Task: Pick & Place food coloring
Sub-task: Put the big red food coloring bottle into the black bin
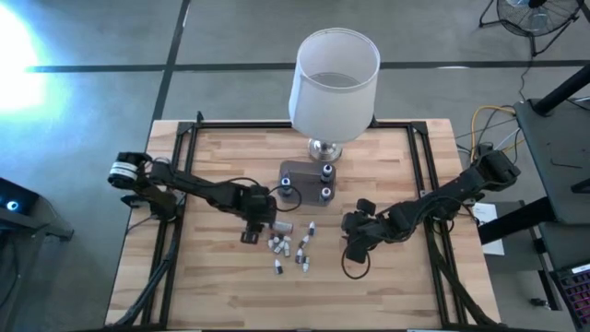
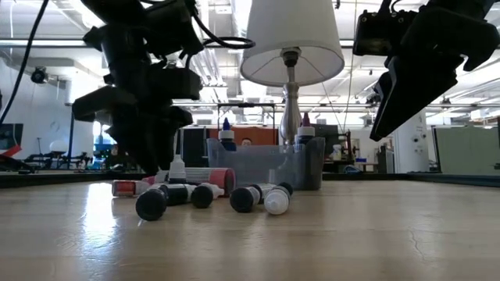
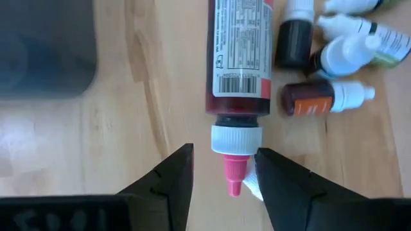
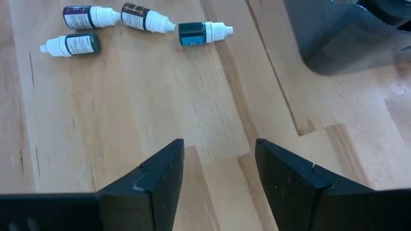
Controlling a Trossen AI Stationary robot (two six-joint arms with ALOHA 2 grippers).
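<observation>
Left gripper spread, red food coloring bottle pink tip between fingers; you close next. Right gripper spread, waiting.

Overhead, table-level and two close wrist cameras share the tabletop.

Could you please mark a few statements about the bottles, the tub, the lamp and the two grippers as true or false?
1. The left gripper has its jaws open around the pink tip of a lying red food coloring bottle. True.
2. The right gripper holds a bottle. False: its open jaws are empty over bare wood.
3. The lamp lies tipped over on the table. False: it stands upright behind the clear tub.
4. Some bottles stand upright in the tub. True.
5. All loose bottles are stacked in one pile. False: they lie scattered singly on the wood.
</observation>
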